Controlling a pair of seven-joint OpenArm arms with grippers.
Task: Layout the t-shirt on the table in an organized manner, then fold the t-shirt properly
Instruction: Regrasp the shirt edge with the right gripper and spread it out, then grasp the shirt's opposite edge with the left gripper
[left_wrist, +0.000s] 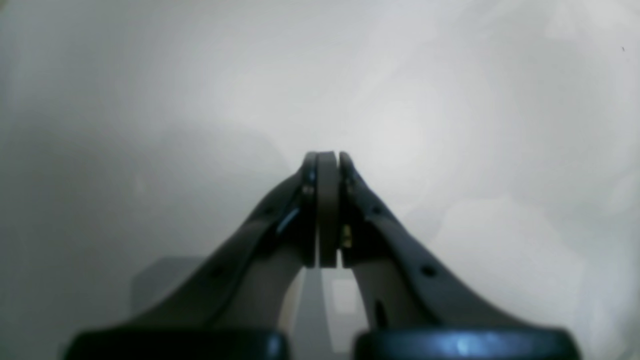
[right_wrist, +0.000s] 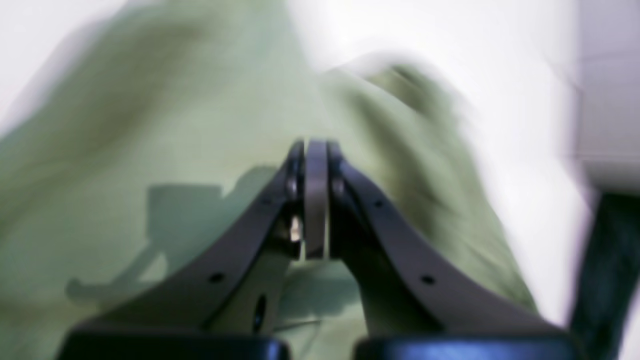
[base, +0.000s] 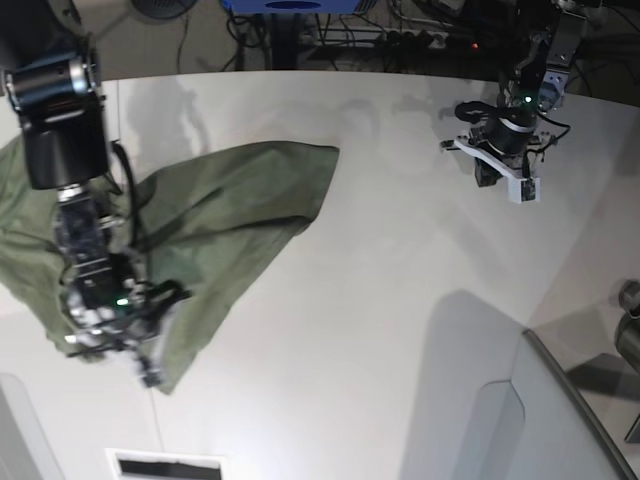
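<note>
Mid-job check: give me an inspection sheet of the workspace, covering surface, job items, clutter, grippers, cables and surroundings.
Surface: white table, mostly bare, shadows only.
Job's things: olive-green t-shirt lies crumpled and unfolded at the table's left in the base view, part running out of the picture.
Clutter: nothing seen on the tabletop.
Grippers: left gripper shut, empty, over bare table, away from the shirt. Right gripper shut, over the shirt; view blurred, no cloth visible between the jaws.
Cables: dark cables run along the right arm above the shirt; more on the floor behind the table.
Surroundings: equipment and wiring behind the far edge; grey panel at lower right.
</note>
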